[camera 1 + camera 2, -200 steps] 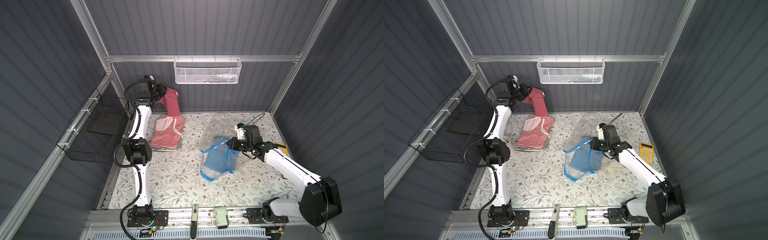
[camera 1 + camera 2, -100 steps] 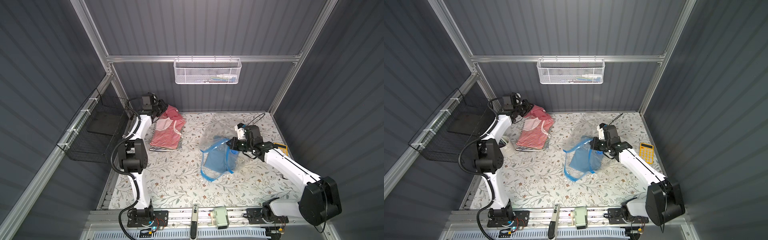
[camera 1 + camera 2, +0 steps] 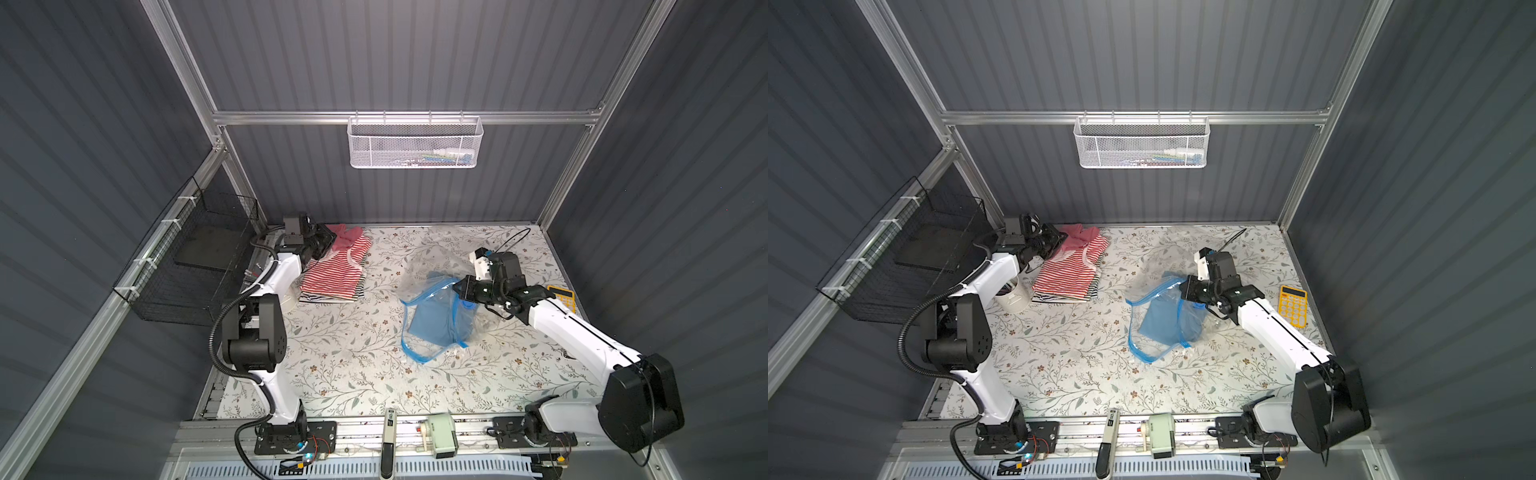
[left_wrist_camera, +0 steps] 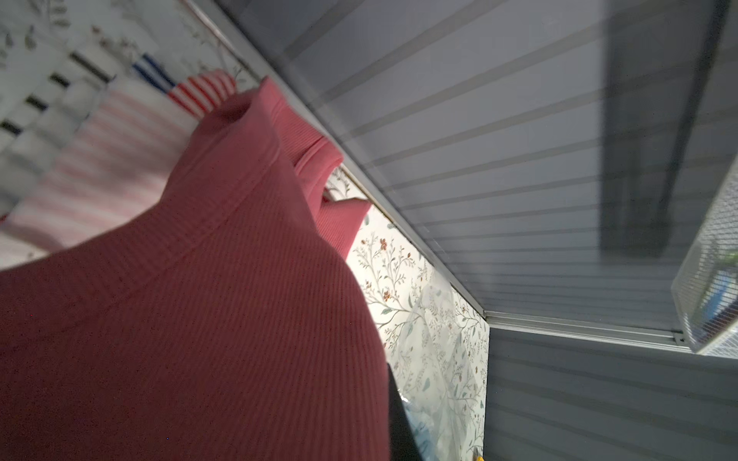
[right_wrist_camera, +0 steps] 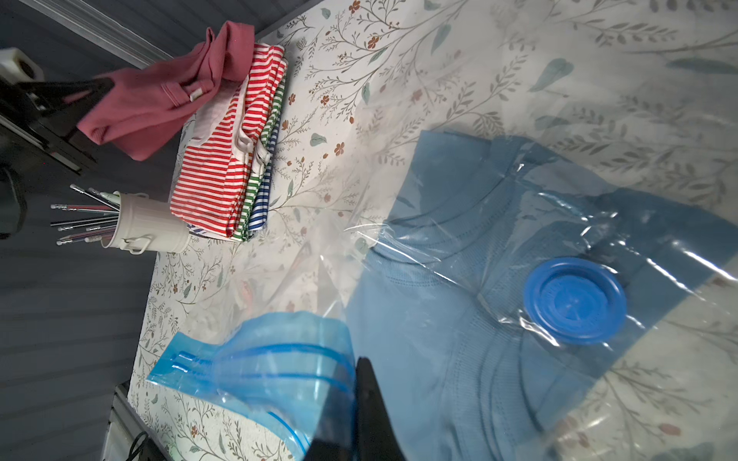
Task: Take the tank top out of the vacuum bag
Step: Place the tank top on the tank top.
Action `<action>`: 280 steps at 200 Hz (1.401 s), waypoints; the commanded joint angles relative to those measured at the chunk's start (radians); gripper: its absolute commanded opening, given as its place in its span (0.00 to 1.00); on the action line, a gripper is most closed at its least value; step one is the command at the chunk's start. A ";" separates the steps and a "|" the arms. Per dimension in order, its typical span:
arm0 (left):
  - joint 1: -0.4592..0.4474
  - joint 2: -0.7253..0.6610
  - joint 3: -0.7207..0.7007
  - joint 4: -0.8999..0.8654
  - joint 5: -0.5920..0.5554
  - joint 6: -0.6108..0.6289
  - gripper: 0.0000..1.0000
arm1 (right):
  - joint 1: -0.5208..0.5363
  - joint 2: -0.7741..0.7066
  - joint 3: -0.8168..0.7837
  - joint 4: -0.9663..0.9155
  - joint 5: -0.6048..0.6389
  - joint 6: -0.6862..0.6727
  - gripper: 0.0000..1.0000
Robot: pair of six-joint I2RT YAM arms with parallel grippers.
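Now the left gripper (image 3: 326, 242) sits low at the 11 o'clock corner of the table (image 3: 332, 374), its fingers clamped on the pink top (image 3: 345, 235). A second ago it held that top high against the back wall, hanging free. Since then the arm has come down, and the cloth drapes over the far end of the striped stack (image 3: 332, 278). The left wrist view is mostly filled with pink rib, so the pinch itself is hidden there. The right wrist view, though, shows the top bunched at the black fingers.

The bag (image 3: 422, 272) has not moved. It lies right of centre, toward 3 o'clock, and its blue-edged mouth seems to face about 7 o'clock. The right gripper (image 3: 462, 286) is closed on the bag's edge by the zip strip (image 5: 255, 359), lifting that side a little. Inside, a blue top (image 5: 439, 319) lies flat under the plastic beside the round cap (image 5: 575, 300).

Judging from this, the pink top is out of the bag and nearly put down, with only the release left. If the blue top is meant to come out too, that part is not begun. The right arm's hold at the mouth looks ready for it.
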 commanded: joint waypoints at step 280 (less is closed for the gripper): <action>-0.029 -0.158 -0.288 0.077 -0.015 -0.170 0.00 | -0.005 -0.063 -0.054 0.027 -0.056 0.043 0.00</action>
